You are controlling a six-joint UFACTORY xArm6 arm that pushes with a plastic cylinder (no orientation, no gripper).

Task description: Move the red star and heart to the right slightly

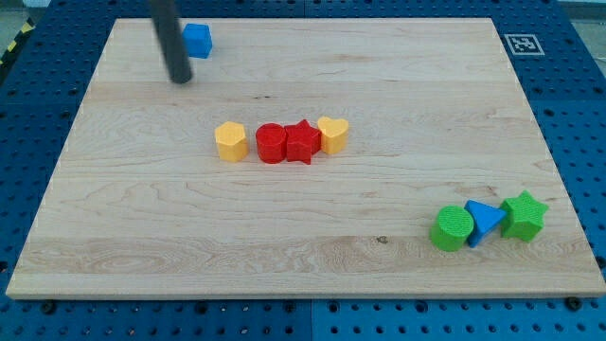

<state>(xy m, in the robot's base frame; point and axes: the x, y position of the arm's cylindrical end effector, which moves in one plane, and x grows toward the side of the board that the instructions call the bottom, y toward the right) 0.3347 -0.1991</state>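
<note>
The red star (pixel 303 142) lies near the board's middle, touching a red round block (pixel 271 143) on its left and the yellow heart (pixel 333 134) on its right. A yellow hexagon-like block (pixel 230 140) sits a little to the left of the red round block. My tip (pixel 180 80) is at the view's upper left, well away from this row, just left of and below a blue block (pixel 198 40).
A green round block (pixel 453 228), a blue triangle (pixel 484 222) and a green star (pixel 523 215) are clustered at the lower right. A marker tag (pixel 523 44) is off the wooden board (pixel 142 237) at the upper right.
</note>
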